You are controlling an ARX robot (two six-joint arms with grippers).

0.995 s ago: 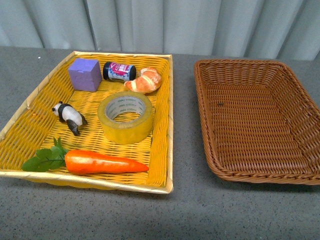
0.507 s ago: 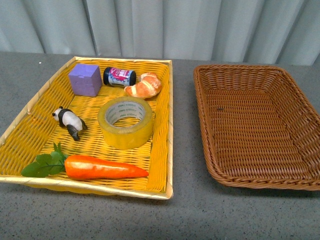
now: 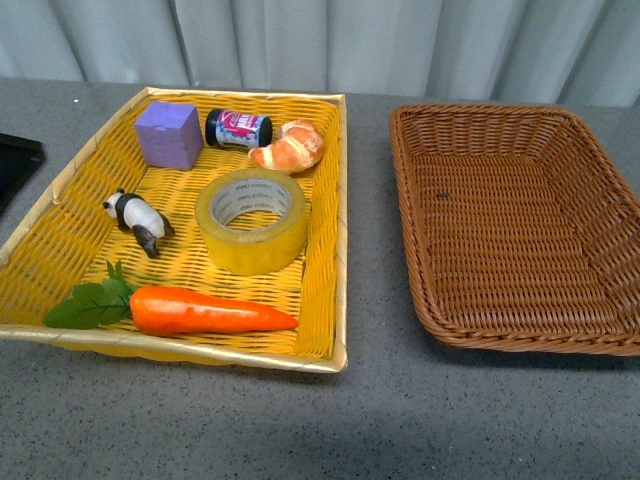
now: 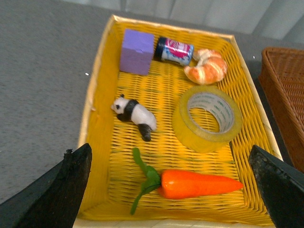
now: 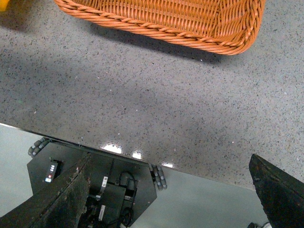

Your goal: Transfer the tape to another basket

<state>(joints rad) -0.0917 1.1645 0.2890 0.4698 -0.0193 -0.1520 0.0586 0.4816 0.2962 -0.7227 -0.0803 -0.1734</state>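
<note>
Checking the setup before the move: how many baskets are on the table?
2. The yellow basket sits on the left, holding the tape; the brown basket sits to its right, apart from it. None appear hidden.

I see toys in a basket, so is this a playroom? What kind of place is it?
Probably a robot test room: a plain grey table, a curtain hung behind it, and a wheeled machine base on the floor.

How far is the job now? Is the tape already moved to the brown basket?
Nothing is done yet: the tape lies flat in the yellow basket, and the brown basket looks empty. In hand: the left pincer hangs open above the yellow basket. Left: grasp, carry, release.
</note>
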